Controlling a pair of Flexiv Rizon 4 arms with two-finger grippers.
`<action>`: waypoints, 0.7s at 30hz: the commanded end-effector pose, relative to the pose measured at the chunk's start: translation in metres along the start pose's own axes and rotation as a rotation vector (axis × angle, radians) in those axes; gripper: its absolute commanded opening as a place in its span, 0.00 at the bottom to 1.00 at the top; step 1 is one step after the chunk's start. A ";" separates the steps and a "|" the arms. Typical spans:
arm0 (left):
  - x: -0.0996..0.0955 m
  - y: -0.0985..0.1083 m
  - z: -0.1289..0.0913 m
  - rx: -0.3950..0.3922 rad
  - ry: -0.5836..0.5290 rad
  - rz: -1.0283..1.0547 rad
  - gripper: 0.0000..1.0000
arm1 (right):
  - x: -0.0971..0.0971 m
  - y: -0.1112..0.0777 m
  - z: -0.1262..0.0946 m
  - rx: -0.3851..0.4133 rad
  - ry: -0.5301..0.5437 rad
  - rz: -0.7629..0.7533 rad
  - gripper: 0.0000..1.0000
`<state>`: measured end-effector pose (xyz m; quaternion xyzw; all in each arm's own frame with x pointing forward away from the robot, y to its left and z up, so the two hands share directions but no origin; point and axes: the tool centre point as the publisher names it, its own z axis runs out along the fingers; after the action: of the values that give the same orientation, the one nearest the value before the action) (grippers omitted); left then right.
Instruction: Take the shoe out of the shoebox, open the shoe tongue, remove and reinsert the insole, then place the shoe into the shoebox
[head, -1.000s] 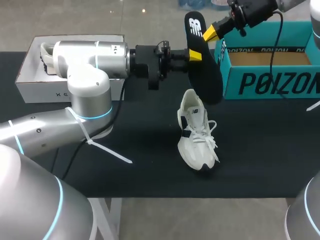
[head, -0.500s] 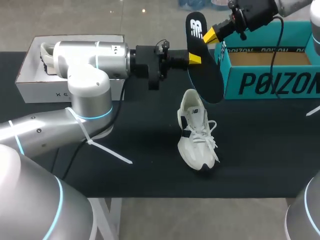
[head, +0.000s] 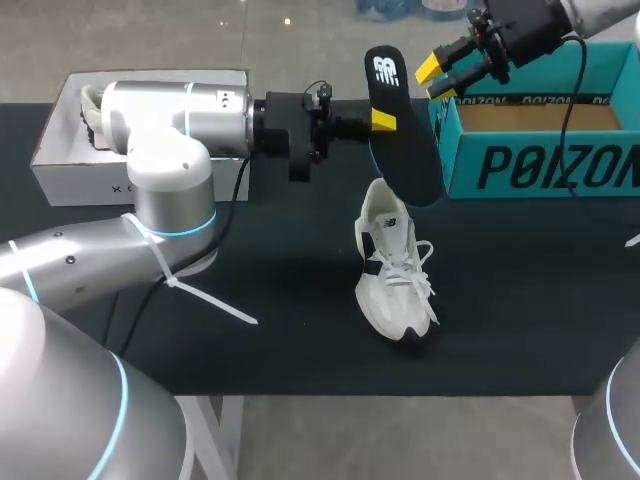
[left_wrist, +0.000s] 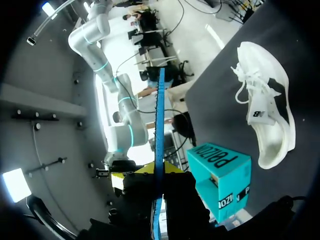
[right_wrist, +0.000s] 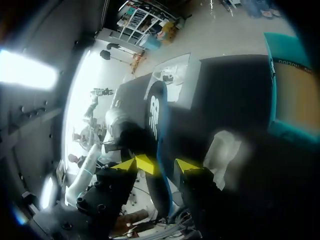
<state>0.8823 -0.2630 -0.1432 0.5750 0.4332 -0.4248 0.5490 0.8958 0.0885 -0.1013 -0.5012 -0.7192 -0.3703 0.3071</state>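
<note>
A black insole (head: 400, 140) hangs upright above the table, with my left gripper (head: 383, 120) shut on its middle from the left. In the left wrist view the insole (left_wrist: 159, 115) shows edge-on between the left gripper's (left_wrist: 159, 172) fingers. My right gripper (head: 436, 80) stands open just right of the insole's top, not touching it. In the right wrist view the insole (right_wrist: 157, 125) runs between the right gripper's (right_wrist: 162, 165) spread yellow tips. The white shoe (head: 395, 270) lies on the black table under the insole. The teal shoebox (head: 540, 165) stands open at the right.
A white box (head: 70, 175) with another shoe in it sits at the back left, partly behind my left arm. A white cable tie (head: 210, 300) is fastened around my left arm, its tail sticking out left of the shoe.
My right gripper has opened, let go of the insole's top and drawn back a little to the right. The insole stays in my left gripper, its top tipped slightly left.
</note>
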 end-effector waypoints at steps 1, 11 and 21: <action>0.002 0.003 -0.007 0.027 0.009 -0.007 0.00 | 0.014 -0.022 -0.028 -0.027 -0.090 -0.039 1.00; 0.014 0.008 -0.009 0.038 0.022 -0.021 0.00 | 0.066 -0.047 -0.083 0.019 -0.445 -0.225 1.00; 0.019 0.008 -0.001 0.046 0.016 -0.027 0.00 | 0.103 -0.055 -0.095 0.085 -0.651 -0.330 1.00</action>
<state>0.8926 -0.2575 -0.1573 0.5849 0.4373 -0.4368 0.5252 0.8185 0.0415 0.0077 -0.4367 -0.8547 -0.2635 0.0965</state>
